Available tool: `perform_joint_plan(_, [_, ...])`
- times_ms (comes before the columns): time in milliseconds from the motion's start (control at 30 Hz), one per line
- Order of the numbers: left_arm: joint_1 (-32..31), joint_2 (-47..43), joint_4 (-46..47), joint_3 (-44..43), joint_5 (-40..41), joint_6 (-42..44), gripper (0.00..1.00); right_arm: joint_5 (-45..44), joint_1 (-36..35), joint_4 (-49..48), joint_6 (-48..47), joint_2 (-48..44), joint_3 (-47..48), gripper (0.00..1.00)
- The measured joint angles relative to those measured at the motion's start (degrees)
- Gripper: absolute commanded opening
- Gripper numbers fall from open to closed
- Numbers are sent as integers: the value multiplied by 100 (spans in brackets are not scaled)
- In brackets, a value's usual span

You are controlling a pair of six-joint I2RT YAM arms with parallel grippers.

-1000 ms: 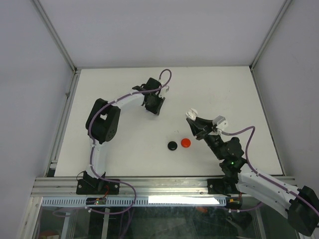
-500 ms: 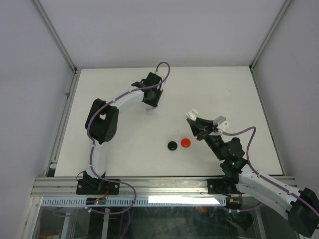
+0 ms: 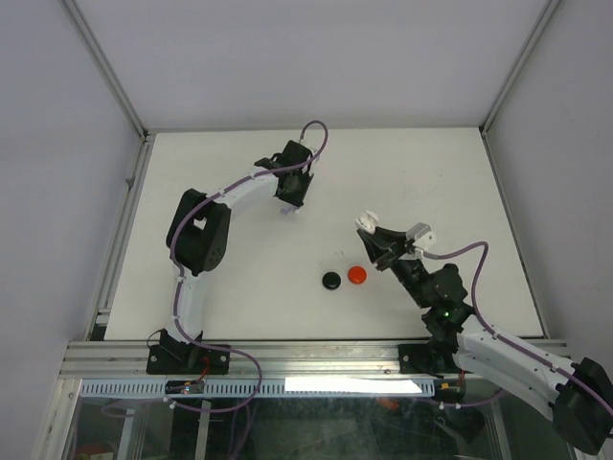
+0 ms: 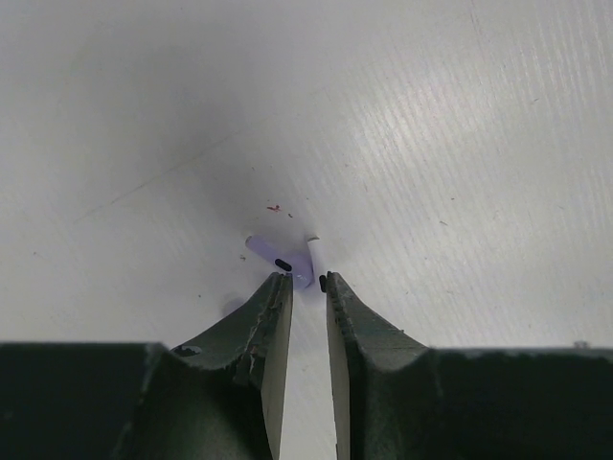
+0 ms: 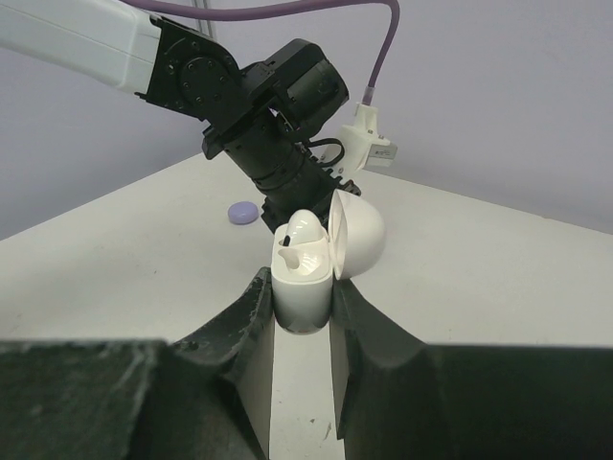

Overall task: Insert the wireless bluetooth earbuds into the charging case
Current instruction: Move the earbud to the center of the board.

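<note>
two earbuds, a lavender earbud [image 4: 273,257] and a white earbud [image 4: 314,255], sit on the surface [image 4: 460,144] right at the left pincer [image 4: 306,280]'s nearly-closed tips, can't tell if it's gripping. right pincer [image 5: 302,292] is clenched on the open white charging case [image 5: 305,278], one bud [image 5: 287,257] seated inside.

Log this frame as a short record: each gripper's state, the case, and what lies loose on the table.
right gripper: shut on white oval plastic charging case, held upright
hinged lid: open
inside case: one white earbud
left gripper: jaws nearly closed, tips at small lavender plastic earbud and short white stem; grip unclear
white table: black round puck and red round puck, side by side, not touching; lavender round puck below the left arm
</note>
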State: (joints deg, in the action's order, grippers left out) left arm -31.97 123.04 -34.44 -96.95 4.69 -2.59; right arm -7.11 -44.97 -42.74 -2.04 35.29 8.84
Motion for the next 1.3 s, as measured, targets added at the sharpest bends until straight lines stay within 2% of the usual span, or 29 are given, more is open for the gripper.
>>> perform_joint_plan(567, [-72,162,7,0,-15,-2,23,0,0,-22,2,66,-20,0])
perform_joint_plan(933, [-127,264,39,28,-24,59,14,2,0,-22,2,68,-20,0])
perform_joint_plan(1300, [-529,-136,-114,597,-422,922,18,15,0,-20,4,66,-20,0])
